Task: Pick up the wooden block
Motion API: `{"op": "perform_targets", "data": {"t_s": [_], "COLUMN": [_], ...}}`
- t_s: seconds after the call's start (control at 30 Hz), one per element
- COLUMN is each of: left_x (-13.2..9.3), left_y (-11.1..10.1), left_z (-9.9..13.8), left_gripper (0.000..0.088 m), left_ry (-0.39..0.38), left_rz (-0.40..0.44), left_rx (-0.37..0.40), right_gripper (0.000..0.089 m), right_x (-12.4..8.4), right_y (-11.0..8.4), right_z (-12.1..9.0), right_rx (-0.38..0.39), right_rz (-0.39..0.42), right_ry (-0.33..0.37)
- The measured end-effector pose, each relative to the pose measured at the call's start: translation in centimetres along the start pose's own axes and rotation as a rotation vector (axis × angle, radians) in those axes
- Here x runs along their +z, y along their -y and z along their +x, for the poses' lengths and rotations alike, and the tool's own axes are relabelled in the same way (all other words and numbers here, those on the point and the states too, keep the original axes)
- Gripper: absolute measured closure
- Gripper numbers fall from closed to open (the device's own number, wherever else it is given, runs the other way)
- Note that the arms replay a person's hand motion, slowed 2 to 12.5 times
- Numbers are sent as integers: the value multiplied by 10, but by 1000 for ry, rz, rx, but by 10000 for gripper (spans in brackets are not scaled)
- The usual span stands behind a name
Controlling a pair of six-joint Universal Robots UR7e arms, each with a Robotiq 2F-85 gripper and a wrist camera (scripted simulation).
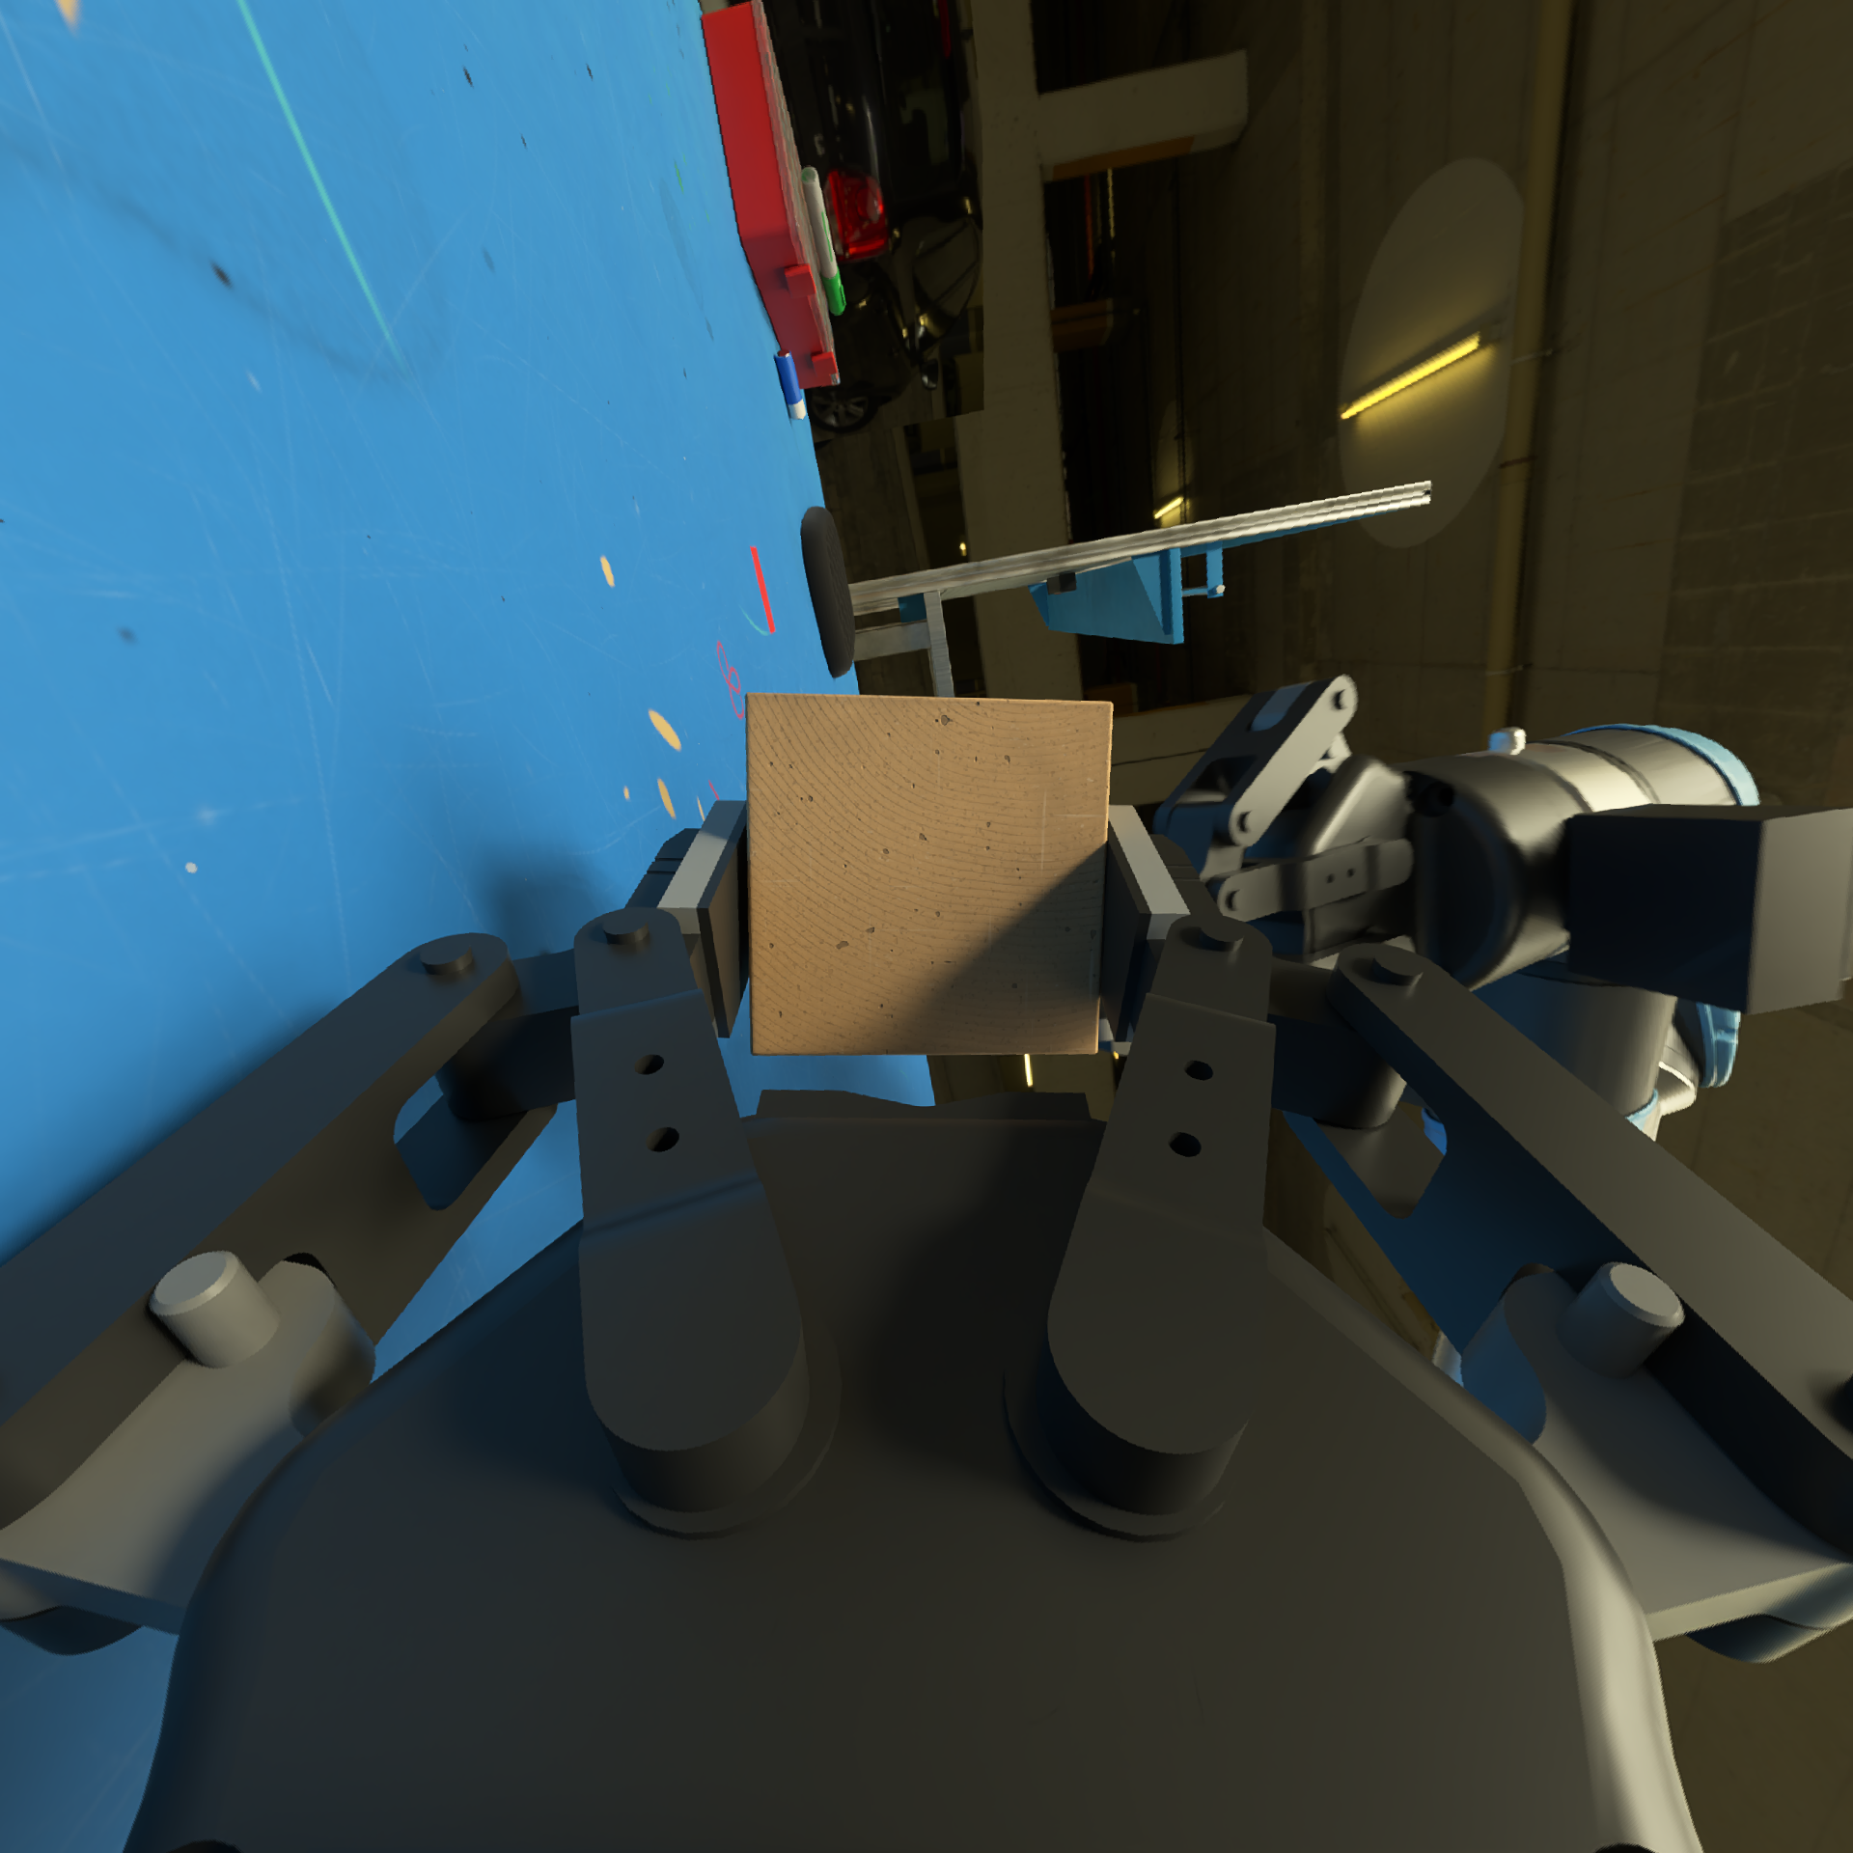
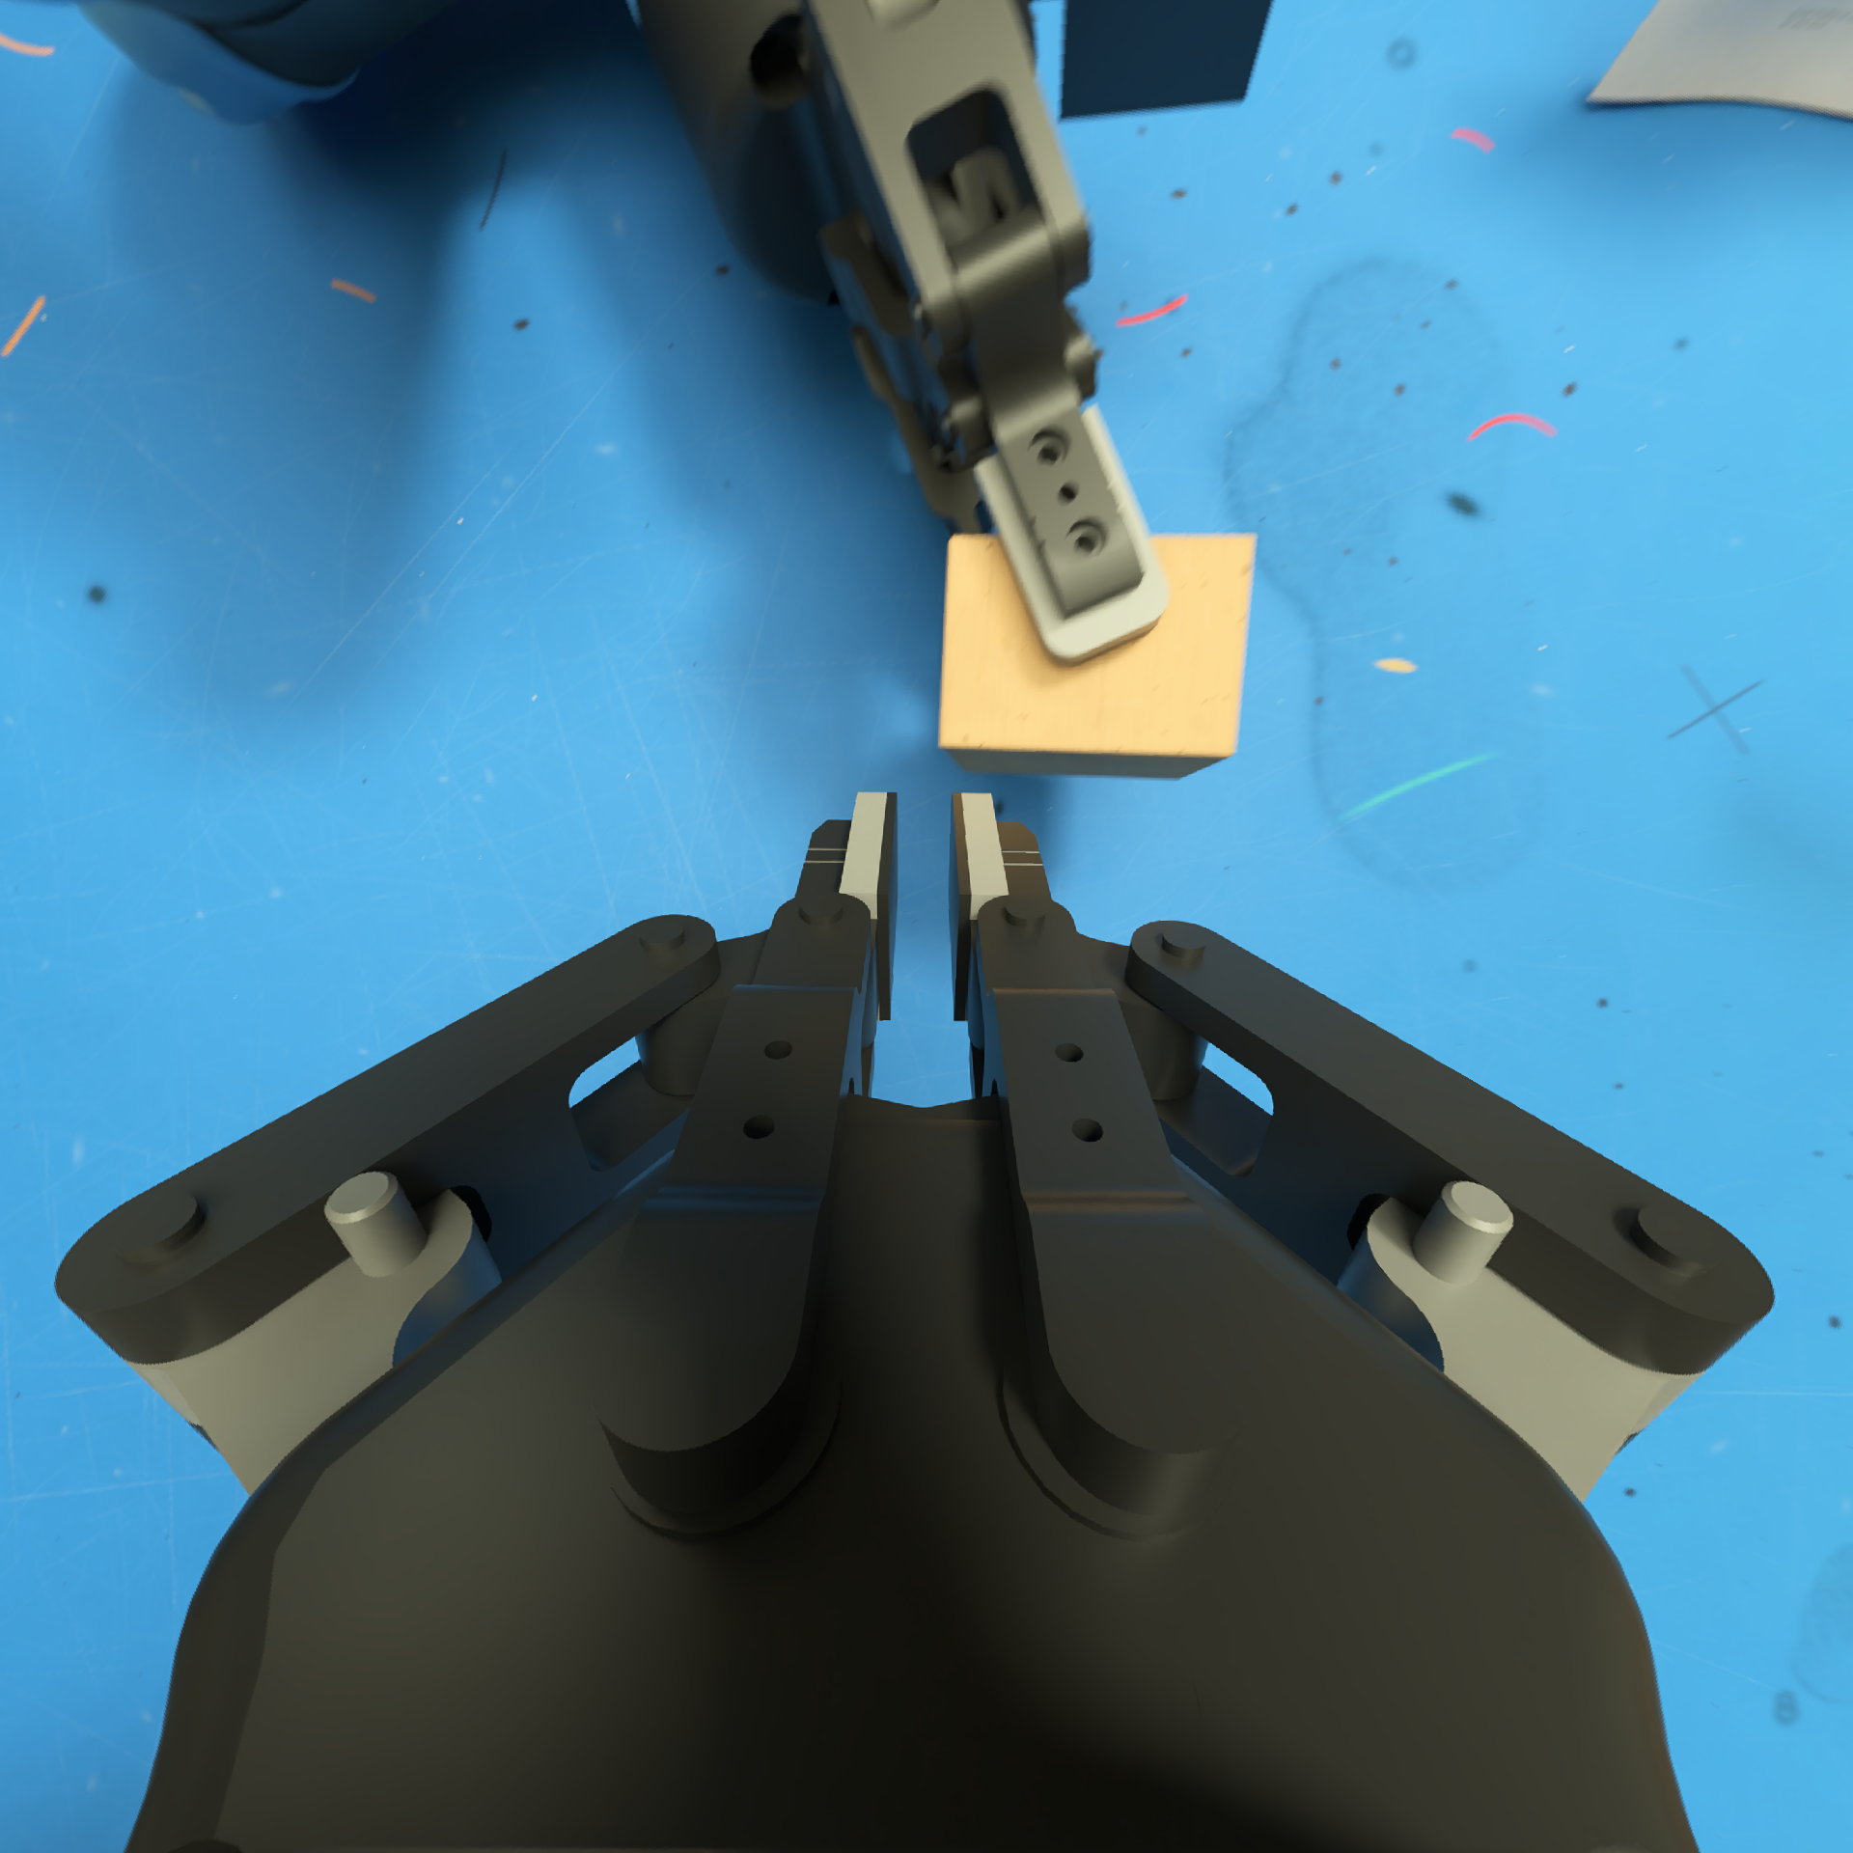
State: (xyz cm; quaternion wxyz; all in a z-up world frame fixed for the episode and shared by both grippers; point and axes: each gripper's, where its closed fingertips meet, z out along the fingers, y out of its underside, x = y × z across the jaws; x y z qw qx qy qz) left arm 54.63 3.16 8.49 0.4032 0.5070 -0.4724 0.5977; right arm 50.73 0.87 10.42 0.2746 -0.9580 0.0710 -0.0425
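Note:
The wooden block is a light cube clamped between the pads of my left gripper, which is shut on its two side faces. It hangs clear of the blue table. In the right wrist view the block shows with one left finger lying across its top face; the other finger is hidden under it. My right gripper is empty, with its jaws nearly together and only a narrow gap. It sits just short of the block's near edge and also shows in the left wrist view.
A red box with a green marker and a blue marker lies at the table's far edge. A black disc and a metal rail with a blue bracket stand beyond. A grey sheet lies at the top right.

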Motion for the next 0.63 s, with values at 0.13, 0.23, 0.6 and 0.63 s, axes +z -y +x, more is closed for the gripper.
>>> {"op": "perform_targets", "data": {"t_s": [0.13, 0.23, 0.6, 0.63], "left_x": [-1, -1, 1, 1], "left_y": [1, 1, 0, -1], "left_z": [-1, -1, -4, -4], "left_gripper": [328, 328, 328, 328], "left_ry": [4, 7, 18, 20], "left_rz": [4, 5, -9, -10], "left_rx": [6, 10, 22, 23], "right_gripper": [799, 799, 779, 776], "right_x": [6, 11, 23, 23], "right_y": [-19, -33, -74, -77], "right_z": [-16, -32, -102, -108], "right_rx": [-6, -20, -98, -104], "right_rz": [-8, -18, -49, -51], "right_ry": [60, 106, 258, 268]}}
